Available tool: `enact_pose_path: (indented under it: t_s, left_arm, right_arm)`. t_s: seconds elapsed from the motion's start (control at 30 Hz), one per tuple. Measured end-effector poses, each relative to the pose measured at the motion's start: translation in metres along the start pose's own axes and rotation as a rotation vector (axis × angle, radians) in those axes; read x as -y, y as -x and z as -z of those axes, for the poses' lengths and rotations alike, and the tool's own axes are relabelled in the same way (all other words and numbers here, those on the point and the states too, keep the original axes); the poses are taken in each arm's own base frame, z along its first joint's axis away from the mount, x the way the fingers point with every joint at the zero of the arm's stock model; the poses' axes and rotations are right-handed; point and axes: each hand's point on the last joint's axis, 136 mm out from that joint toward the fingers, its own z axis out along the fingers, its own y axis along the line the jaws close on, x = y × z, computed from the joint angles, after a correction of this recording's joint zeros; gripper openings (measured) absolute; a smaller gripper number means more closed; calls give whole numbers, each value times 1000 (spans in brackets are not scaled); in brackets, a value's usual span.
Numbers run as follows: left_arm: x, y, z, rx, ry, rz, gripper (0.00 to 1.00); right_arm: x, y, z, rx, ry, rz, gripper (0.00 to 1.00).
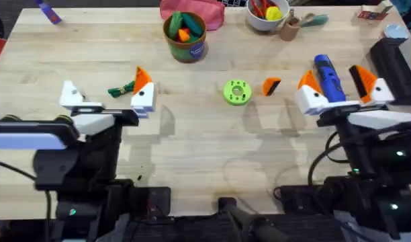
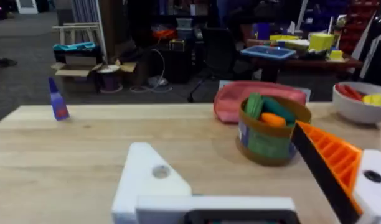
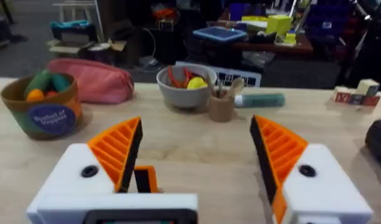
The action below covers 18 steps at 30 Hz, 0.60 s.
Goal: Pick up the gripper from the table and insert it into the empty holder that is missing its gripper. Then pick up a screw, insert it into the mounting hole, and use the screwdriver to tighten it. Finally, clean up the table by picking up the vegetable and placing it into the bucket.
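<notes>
The right tool [image 1: 340,91] hangs wide open and empty over the counter [image 1: 192,148]. The small orange gripper [image 1: 270,85] lies at its nine o'clock, nearer this arm than the left, long axis roughly one-to-seven, black side toward four, I judge. The left tool [image 1: 106,97], one pad missing, gapes empty too.

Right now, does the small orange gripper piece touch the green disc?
Apart. The overhead view shows bare wood between the small orange gripper piece and the green disc.
</notes>
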Motion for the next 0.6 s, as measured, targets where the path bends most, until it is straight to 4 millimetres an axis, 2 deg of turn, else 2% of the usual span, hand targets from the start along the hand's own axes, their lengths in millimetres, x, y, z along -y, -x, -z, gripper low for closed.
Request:
enact_pose_path:
  t_s: [0.07,0.17,0.3,0.43,0.6]
  left_arm:
    - [-1,18,3,18,5,-1,985]
    - [-3,50,11,14,18,-5,985]
    - [-4,85,20,-90,28,-19,985]
    - [-4,97,19,-276,29,-37,985]
    - [-4,87,10,-564,25,-46,985]
  right_arm:
    - [0,15,2,29,0,1,994]
    - [0,51,8,90,-1,4,994]
    - [0,86,12,78,-4,4,994]
    - [0,88,4,-74,-5,-3,993]
    - [1,80,-10,-314,-6,-15,994]
